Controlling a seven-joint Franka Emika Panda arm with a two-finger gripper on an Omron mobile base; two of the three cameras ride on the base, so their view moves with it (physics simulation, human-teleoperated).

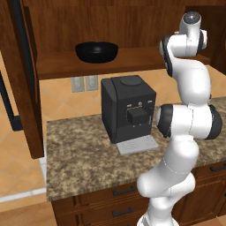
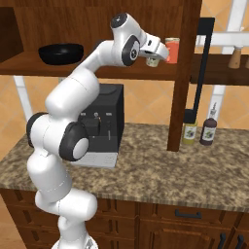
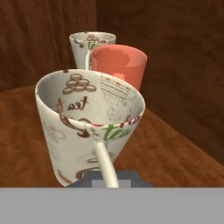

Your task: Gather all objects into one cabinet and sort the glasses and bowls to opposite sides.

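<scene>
My gripper [image 2: 156,52] is inside the open cabinet [image 2: 97,69] at the right end of its shelf, shut on the thin handle of a cream printed mug [image 3: 89,122]. That mug [image 2: 153,61] leans slightly, and whether it touches the shelf I cannot tell. Just behind it stands a coral-orange mug [image 3: 118,65] [image 2: 171,51], and a second cream mug [image 3: 89,43] sits behind that one near the back corner. The wide black bowl [image 1: 96,51] [image 2: 61,52] rests at the left end of the same shelf [image 1: 132,59].
A black coffee machine [image 1: 128,110] [image 2: 104,121] stands on the granite counter [image 1: 79,159] under the shelf. The cabinet door [image 2: 182,73] with its long black handle [image 2: 202,68] hangs open at the right. Two sauce bottles [image 2: 189,132] stand beside it.
</scene>
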